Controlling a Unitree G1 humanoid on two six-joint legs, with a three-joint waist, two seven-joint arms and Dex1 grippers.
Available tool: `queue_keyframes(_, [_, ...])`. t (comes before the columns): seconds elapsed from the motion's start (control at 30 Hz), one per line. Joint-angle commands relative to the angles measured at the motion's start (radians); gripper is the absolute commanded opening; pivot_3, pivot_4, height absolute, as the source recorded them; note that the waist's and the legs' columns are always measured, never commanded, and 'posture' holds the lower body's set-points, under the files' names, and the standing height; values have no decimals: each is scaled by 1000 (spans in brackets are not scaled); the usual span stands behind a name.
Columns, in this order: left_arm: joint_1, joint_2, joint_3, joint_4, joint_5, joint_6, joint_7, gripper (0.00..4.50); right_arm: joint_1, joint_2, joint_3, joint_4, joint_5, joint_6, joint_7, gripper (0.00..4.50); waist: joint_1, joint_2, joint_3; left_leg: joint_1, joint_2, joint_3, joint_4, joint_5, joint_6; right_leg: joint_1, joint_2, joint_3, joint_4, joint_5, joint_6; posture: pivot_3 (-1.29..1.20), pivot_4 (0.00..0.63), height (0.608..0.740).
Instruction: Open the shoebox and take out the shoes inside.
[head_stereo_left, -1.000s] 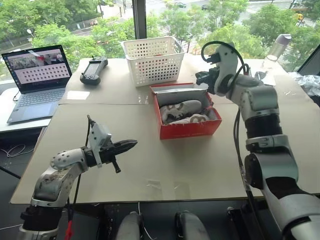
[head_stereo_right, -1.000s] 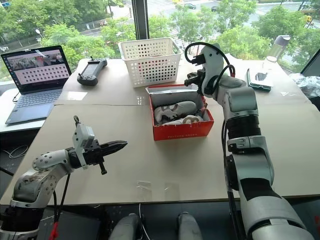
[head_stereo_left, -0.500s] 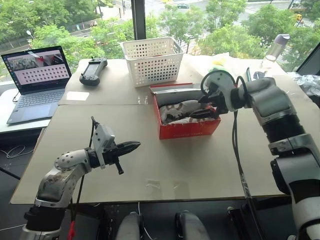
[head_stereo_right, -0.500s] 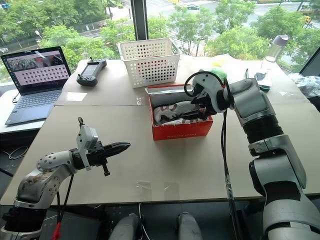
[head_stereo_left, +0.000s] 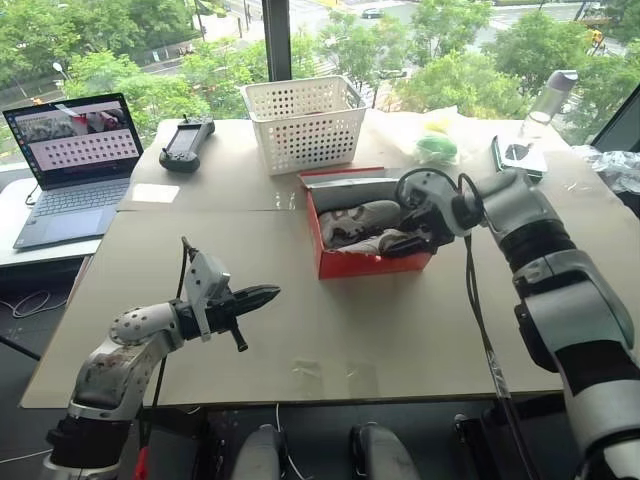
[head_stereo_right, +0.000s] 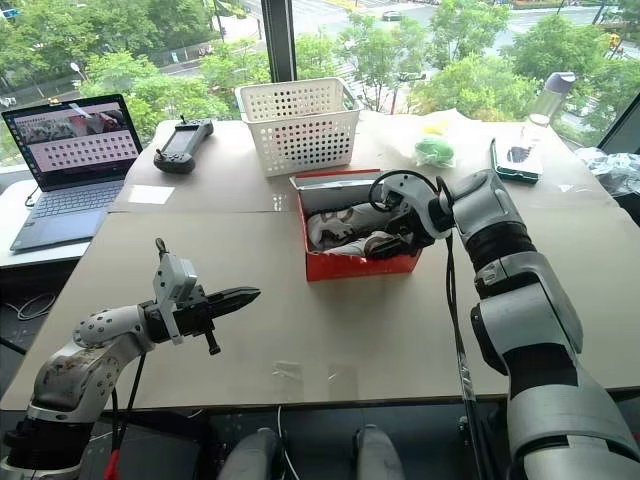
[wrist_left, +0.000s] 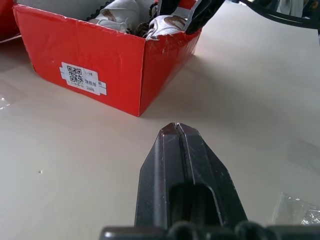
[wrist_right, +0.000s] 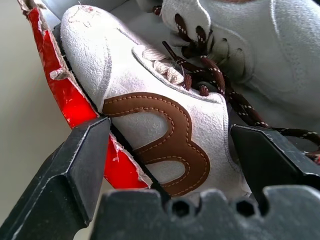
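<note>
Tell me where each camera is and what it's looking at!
Left eye view: on the head, looking down over the table, with both arms.
Right eye view: beside it, same scene; the right gripper is at the shoebox.
Left wrist view: on the left arm, along the shut left gripper at the shoebox's corner.
Right wrist view: on the right arm, open fingers either side of a shoe.
Shared: all show the shoebox.

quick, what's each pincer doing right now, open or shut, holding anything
Left pincer: shut, holding nothing, above the table.
Right pincer: open, one finger on each side of a shoe in the shoebox, not closed on it.
</note>
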Motion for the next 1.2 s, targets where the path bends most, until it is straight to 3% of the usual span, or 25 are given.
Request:
queue_keyframes(0.03, [-6, -2, 14, -43, -14, -2, 8, 0, 40, 31, 24, 96, -76, -44, -59, 4428, -2, 0, 0, 4, 0, 0, 0, 0, 0, 4, 0, 0, 0, -2, -1, 0, 150, 733])
queue_keyframes(0.17, [-6, -2, 15, -47, -15, 0, 14, 0, 36, 46, 5, 142, -92, -58, -87, 4428, -4, -1, -4, 15, 1, -1, 0, -6, -10, 13, -1, 0, 0, -5, -6, 0, 150, 733])
queue_keyframes(0.5, [-11, -6, 14, -41, -16, -3, 17, 0, 16, 49, -21, 165, -111, -94, -78, 1631, 0, -1, -7, 20, 1, -4, -1, -6, -11, 18, -2, -1, -1, -5, -6, 0, 150, 733])
queue_keyframes(0.77, [-17, -9, 14, -33, -12, -4, 16, 0, 29, 53, -36, 163, -116, -111, -88, 1631, 3, -1, -7, 19, 1, -4, -1, -6, -11, 18, -2, -1, -2, -5, -6, 0, 150, 733])
queue_keyframes(0.93, [-22, -10, 12, -28, -10, -4, 16, 0, -41, 23, -80, 125, -94, -122, -62, 1631, 4, -1, -7, 18, 1, -5, -2, -6, -11, 16, -2, 0, -2, -5, -6, 0, 150, 733])
queue_keyframes(1.2, [-32, -12, 6, -18, -6, -5, 14, 0, -93, -31, -119, -115, -47, -55, 78, 1631, 6, 4, -2, -3, 0, -2, -2, -1, -1, -5, -1, 0, 0, 0, -2, 0, 150, 733])
